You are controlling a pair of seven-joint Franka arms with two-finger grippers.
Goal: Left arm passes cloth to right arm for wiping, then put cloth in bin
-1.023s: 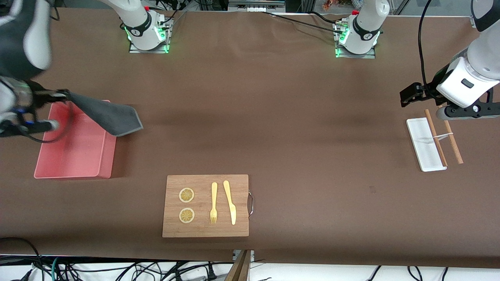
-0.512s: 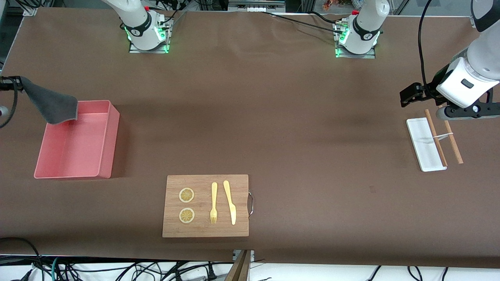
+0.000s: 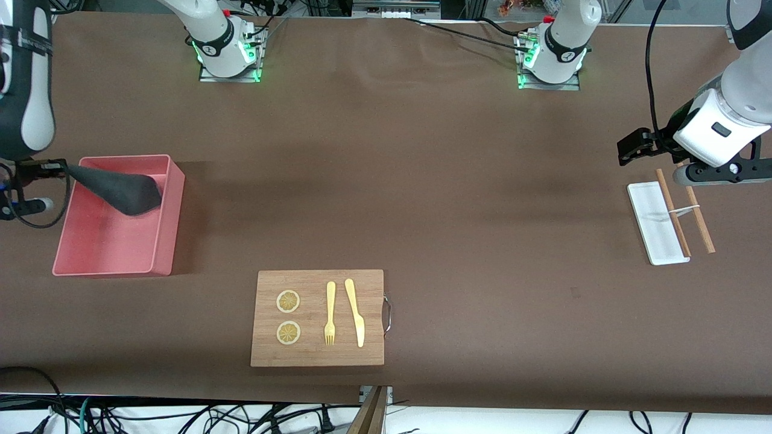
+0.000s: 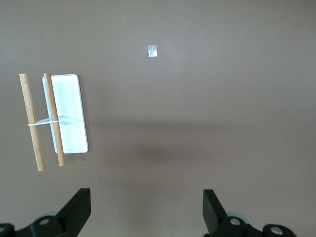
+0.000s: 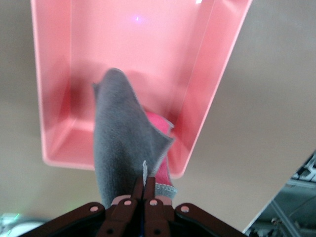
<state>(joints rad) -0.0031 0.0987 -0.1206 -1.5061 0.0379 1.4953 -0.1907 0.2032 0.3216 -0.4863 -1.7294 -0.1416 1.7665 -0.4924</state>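
The right gripper (image 5: 143, 196) is clamped on one edge of the cloth (image 3: 120, 188), which droops limp and light over the bin (image 3: 166, 241); an edge pinch suffices. The left gripper (image 4: 146, 212) waits open above the surface.

The right tool (image 3: 60, 168) has swung the cloth (image 3: 120, 188) back over the bin (image 3: 166, 241).

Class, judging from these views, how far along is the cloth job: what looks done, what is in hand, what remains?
Done: the right gripper, not the left, has the cloth. In hand: shut on the cloth, it dangles it over the bin. Left: release it inside. The left gripper waits open near the white tray.
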